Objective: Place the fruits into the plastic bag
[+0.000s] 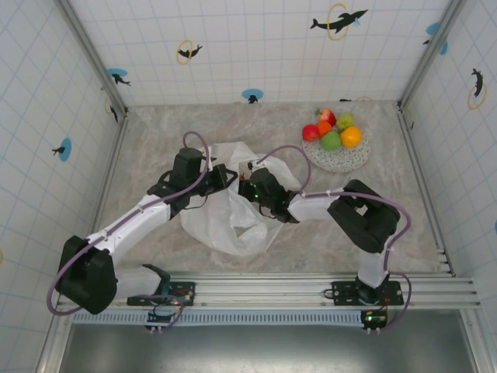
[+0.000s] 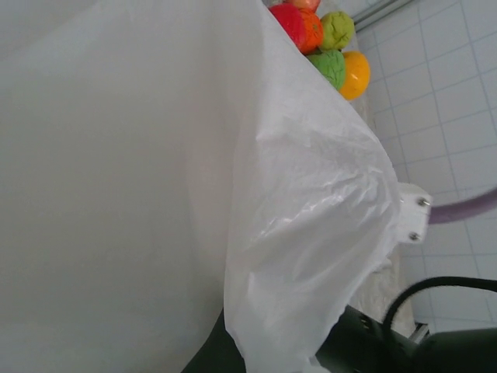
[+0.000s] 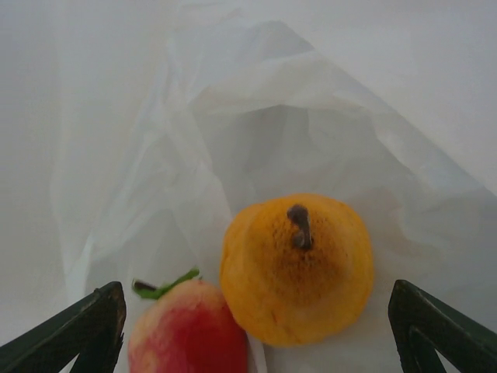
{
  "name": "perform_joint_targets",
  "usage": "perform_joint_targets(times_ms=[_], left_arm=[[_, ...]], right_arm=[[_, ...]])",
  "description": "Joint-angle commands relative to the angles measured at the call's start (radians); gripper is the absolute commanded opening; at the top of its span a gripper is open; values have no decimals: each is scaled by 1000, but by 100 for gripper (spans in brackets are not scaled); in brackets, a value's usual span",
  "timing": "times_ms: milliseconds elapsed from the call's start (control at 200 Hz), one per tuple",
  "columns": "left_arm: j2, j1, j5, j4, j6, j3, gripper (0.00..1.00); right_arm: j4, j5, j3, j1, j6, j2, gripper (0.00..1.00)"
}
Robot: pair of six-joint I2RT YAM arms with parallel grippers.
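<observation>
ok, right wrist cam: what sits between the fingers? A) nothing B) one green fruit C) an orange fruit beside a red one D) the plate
C: an orange fruit and a red fruit lie side by side on the bag film, between the open right fingers.

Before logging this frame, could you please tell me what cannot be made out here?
- Left wrist view: plastic bag film covers the fingers of the left pincer, so its grip is unseen.
- Top view: the right arm and bag film hide the orange fruit in the bag.
- Right wrist view: the bottom edge cuts off the red fruit.
- Top view: piled fruits on the plate may hide others.
</observation>
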Motion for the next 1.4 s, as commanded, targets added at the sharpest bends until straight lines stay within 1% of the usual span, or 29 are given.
perform_joint_targets(times_ms=[0,110,280,360,565,811,886,1006,1061,1071,1166,1206,1261,1361,1396], left_arm=[[-28,6,-42,-20,32,34,0],[-32,6,-61,-23,37,33,0],[-29,6,-79,-29,40,30,0],[-27,6,-83,-29,40,26,0],[-21,6,-84,-29,40,23,0],[-12,7,-85,-27,41,24,0],[-8,6,-84,-26,40,27,0],[-1,7,-84,-29,40,30,0],[2,6,-82,-29,40,33,0],[2,6,-82,-29,40,33,0],[7,6,-82,-31,38,36,0],[8,6,-83,-32,39,39,0],[11,6,-83,-33,37,42,0],[13,6,-82,-35,34,45,0],[13,6,-82,-35,33,45,0]], right_arm=[[-121,23,-38,-4,-129,-89,90],[-212,38,-70,1,-233,-151,91],[-340,11,-103,4,-376,-246,91],[-401,-12,-101,2,-435,-287,90],[-645,-45,-59,-11,-596,-375,89],[-879,-160,24,-61,-738,-463,89],[-923,-240,41,-89,-767,-498,89],[-934,-410,42,-162,-781,-571,89],[-923,-505,42,-211,-776,-606,89],[-920,-546,41,-221,-773,-609,89],[-865,-715,36,-311,-733,-660,89],[-819,-752,27,-347,-700,-682,89],[-755,-726,16,-391,-651,-712,90],[-658,-581,3,-484,-547,-738,91],[-641,-504,2,-512,-515,-737,92]])
